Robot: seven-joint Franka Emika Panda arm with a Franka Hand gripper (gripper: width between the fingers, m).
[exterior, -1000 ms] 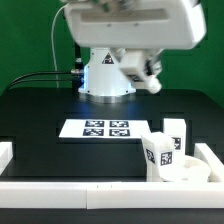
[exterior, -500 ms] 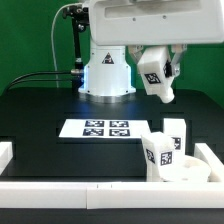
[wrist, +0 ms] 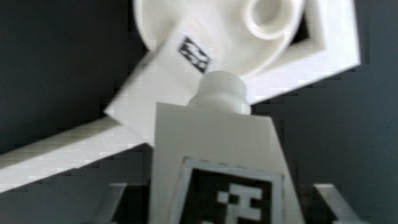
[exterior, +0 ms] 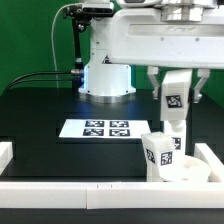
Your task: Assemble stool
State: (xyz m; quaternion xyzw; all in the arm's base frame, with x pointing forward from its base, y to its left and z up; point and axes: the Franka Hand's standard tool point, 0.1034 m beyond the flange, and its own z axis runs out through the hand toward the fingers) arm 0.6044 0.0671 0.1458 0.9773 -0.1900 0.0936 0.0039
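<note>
Fingers (exterior: 176,98) clamp a stool leg (exterior: 175,105) above the black table (exterior: 40,105), green wall (exterior: 30,35) behind

A chunky white tagged leg (exterior: 157,156) is standing next to the round white disc seat (exterior: 188,171), blocking low passage while the black table (exterior: 40,105) is lying open.

The flat white marker board (exterior: 96,128) is lying on the black table (exterior: 40,110), with the round white disc seat (exterior: 186,170) sitting toward the exterior view's right of it. A short chunky tagged leg (exterior: 160,153) is standing upright next to the seat, beside a second tagged white leg (exterior: 175,98) that is hanging above the seat.
</note>
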